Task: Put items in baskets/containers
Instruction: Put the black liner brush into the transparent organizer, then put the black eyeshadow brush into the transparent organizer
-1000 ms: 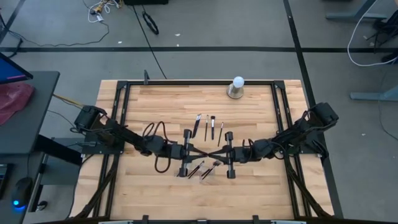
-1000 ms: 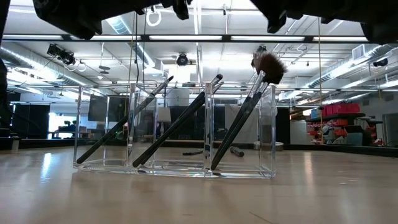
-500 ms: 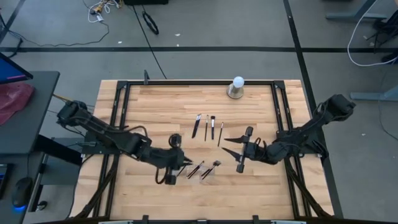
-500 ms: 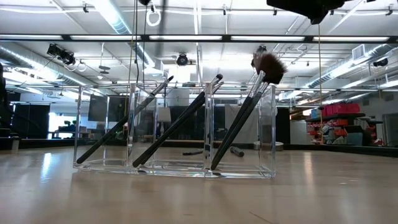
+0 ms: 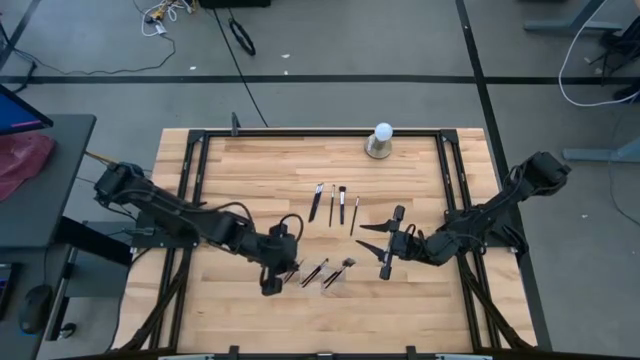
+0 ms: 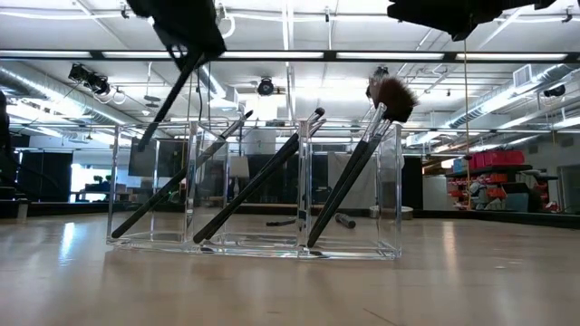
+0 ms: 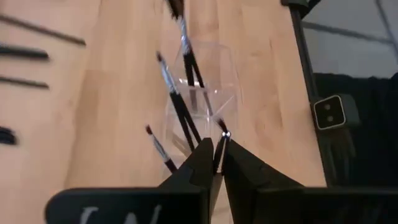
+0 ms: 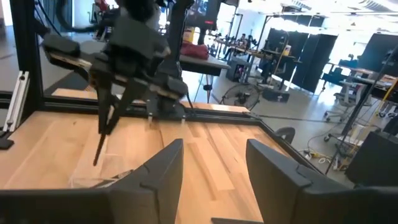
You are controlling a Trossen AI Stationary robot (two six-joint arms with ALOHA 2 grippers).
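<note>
Now left claw (image 7: 214,163) pinches brush (image 6: 172,95) above clear tray (image 6: 390,208).

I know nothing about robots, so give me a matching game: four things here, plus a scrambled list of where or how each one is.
Things:
1. left gripper
2. right gripper
3. white ball-shaped object on a grey base
4. clear plastic compartment tray

States:
A. holds five leaning brushes
B. jaws open, empty
C. by the wooden table's far edge
D. jaws shut on a slim dark brush

Pairs: 1-D, 2-B, 3-C, 4-A
</note>
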